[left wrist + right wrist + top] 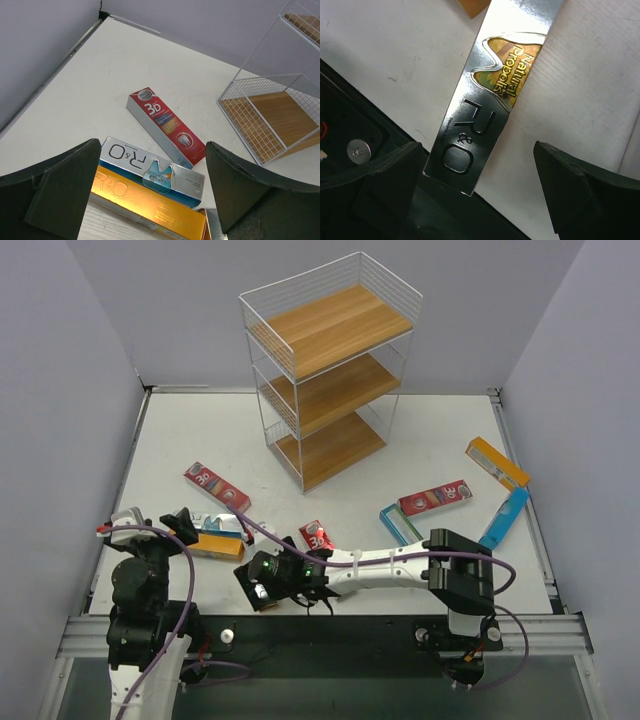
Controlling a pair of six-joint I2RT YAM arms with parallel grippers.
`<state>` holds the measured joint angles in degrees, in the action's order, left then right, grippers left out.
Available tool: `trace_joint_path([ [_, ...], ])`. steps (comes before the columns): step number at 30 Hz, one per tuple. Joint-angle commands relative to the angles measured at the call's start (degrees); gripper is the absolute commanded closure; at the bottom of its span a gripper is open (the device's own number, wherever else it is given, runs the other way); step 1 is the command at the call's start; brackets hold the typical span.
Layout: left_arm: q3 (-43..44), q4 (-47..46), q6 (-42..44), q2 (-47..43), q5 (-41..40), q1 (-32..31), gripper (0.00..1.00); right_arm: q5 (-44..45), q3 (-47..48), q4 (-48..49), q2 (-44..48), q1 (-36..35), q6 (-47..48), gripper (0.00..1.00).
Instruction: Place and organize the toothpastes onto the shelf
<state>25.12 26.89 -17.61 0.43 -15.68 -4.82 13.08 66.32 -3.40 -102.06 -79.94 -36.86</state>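
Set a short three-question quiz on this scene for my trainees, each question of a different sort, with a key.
1. True or false: a toothpaste carton already lies on the shelf.
2. Multiple choice: in the right wrist view, the silver carton below the right tool bears which letters? A) 3D B) R&O C) XL
3. Fill in: the left tool is ___ (open or shut).

Key: 1 false, all three boards are bare; 2 B; 3 open.
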Motion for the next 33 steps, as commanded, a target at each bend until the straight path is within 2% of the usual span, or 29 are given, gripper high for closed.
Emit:
trace_joint_path([
  [1, 1.8, -0.3, -0.1, -0.6, -0.4, 0.3, 0.03, -1.2, 3.5, -0.4, -3.3, -0.3, 0.1, 0.0],
  [7, 1.9, -0.4, 0.0, 1.0, -0.1, 0.3, 0.03, 1.9, 2.9, -5.7, -5.0, 0.0, -0.1, 0.02],
  [13, 1.7, -0.4, 0.0, 1.2, -0.2, 0.4, 0.03, 6.4, -4.4, -5.8, 0.2, 3.0, -0.8, 0.05],
  [24, 1.7, -0.6, 0.0, 1.7, 0.1, 0.3, 0.03, 2.0, -16.7, 14.0, 5.1, 3.2, 9.9, 0.16],
  [29, 1.6, -0.5, 0.1, 1.6, 0.1, 0.3, 0.03, 3.4, -19.7, 19.1, 5.2, 3.1, 13.6, 0.24],
  [33, 1.7, -0.4, 0.1, 2.0, 0.1, 0.3, 0.03, 5.8, -21.4, 21.5, 4.6, 2.0, 16.5, 0.25],
])
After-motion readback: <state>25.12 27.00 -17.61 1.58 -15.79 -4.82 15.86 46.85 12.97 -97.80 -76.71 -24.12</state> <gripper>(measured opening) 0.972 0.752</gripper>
